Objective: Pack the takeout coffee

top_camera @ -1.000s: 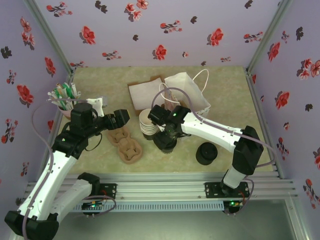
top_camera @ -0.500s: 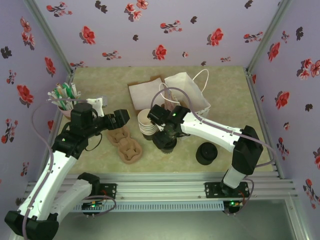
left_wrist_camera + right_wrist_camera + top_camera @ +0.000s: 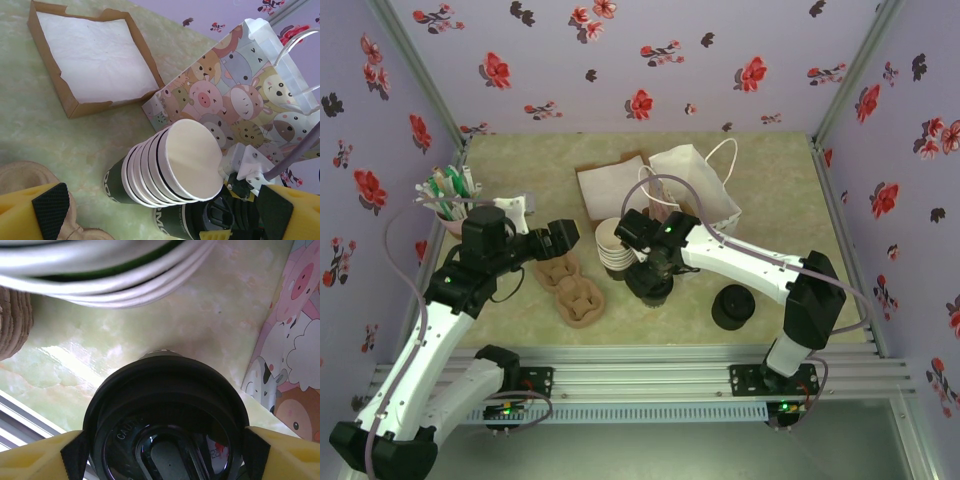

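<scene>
The takeout coffee, a dark cup with a round black lid, stands on the table just in front of the stack of lidless cups. My right gripper reaches down over it and hides most of it from above. In the right wrist view its black pads press against both sides of the lid, so the right gripper is shut on it. From the left wrist the coffee shows below the tilted-looking stack. My left gripper hovers open to the left of the stack, holding nothing.
A cartoon-printed paper bag stands open behind the cups, beside a brown box of napkins. A cardboard cup carrier lies below my left gripper. A pile of black lids sits front right, and a holder of sticks at the far left.
The right gripper has shifted very slightly around the coffee's lid. The left arm has not moved.
</scene>
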### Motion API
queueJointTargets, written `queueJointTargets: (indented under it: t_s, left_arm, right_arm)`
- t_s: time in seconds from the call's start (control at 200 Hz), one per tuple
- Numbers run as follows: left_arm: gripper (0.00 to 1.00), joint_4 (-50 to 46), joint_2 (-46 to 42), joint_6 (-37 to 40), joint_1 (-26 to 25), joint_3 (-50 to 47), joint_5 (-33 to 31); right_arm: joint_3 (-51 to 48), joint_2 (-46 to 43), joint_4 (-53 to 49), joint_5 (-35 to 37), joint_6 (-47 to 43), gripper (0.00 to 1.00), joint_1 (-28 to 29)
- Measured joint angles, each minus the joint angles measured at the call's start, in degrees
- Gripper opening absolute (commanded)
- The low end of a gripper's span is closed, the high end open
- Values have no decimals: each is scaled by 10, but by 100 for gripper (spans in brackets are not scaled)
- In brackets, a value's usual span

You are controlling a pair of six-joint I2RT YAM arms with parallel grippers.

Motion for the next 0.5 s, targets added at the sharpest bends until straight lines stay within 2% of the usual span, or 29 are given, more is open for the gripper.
queueJointTargets:
  t_s: [0.5]
  left_arm:
    - [99, 0, 0, -2, 0, 0, 0]
  right_arm:
    - [-34, -42, 31, 8, 0, 86, 0]
